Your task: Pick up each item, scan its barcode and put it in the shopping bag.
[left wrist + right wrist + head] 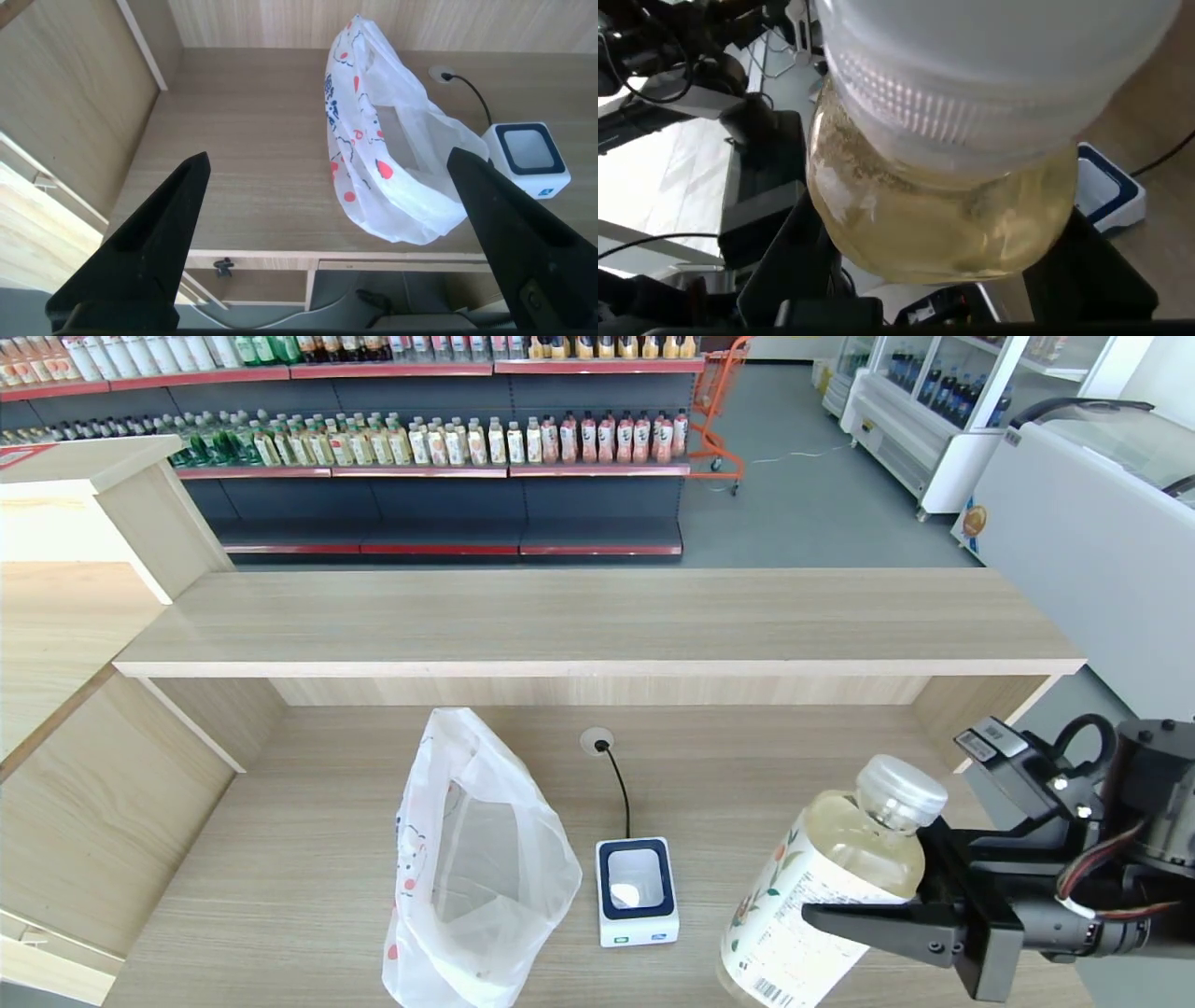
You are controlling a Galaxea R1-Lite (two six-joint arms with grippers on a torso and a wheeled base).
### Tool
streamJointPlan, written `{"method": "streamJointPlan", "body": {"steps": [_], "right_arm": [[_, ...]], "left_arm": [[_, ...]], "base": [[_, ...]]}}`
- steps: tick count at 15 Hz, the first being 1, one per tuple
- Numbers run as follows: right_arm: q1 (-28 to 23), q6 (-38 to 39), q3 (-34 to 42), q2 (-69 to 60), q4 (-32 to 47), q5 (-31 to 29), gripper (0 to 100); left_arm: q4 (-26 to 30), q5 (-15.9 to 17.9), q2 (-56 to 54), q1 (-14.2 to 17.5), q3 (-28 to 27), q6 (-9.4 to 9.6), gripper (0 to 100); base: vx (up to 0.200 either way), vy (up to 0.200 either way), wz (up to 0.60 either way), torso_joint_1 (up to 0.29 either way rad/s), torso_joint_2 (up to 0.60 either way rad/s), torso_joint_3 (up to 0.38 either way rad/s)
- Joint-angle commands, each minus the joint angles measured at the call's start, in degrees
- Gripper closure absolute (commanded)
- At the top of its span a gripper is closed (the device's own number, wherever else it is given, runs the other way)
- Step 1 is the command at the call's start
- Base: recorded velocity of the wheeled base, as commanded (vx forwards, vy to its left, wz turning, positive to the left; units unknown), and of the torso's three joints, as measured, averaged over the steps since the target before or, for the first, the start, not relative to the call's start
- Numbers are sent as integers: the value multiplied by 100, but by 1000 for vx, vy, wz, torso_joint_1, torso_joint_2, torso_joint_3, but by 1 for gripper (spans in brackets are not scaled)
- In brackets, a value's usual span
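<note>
My right gripper [887, 896] is shut on a clear bottle [826, 887] of pale yellow drink with a white cap and a flowered label. It holds the bottle tilted in the air at the counter's right front, with a barcode near the bottle's base. Close up, the bottle [952, 196] has a dark finger on either side. The white and blue barcode scanner [636, 890] sits on the counter left of the bottle, window up. A white plastic shopping bag [476, 868] stands open left of the scanner. My left gripper [327, 233] is open, above the counter's front edge, near the bag [388, 149].
A black cable [618, 789] runs from the scanner to a hole in the counter [280, 859]. A raised wooden ledge [597, 616] runs along the back, and a side panel [103, 803] closes the left. Drink shelves [429, 439] and freezers [1074, 495] stand beyond.
</note>
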State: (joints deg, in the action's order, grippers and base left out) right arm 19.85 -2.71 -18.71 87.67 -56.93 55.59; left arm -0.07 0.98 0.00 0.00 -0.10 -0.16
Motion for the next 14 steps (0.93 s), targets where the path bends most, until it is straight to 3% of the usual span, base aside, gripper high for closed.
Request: {"method": "streamJointPlan", "body": {"steps": [1,3,7,11,14], "right_arm": [[-701,-1021,-256,988,-46,22,100],[-904,-1997,-616,1762,-169,22,100],[-807,-2841,-1214,3142,-1540,251,100],[-789,-4273,-1697,3898,-1619,998,100],[-649,-4932,-2260,4311,-1611,1578,100]], "left_arm": [[-1,-1,0,0,1,-2,0],[-1,-1,0,0,1,-2,0],[-1,-1,0,0,1,-2,0],[-1,-1,0,0,1,-2,0],[-1,-1,0,0,1,-2,0]], "base": [[0,0,0,0,0,0],[0,0,0,0,0,0],[0,0,0,0,0,0],[0,0,0,0,0,0],[0,0,0,0,0,0]]}}
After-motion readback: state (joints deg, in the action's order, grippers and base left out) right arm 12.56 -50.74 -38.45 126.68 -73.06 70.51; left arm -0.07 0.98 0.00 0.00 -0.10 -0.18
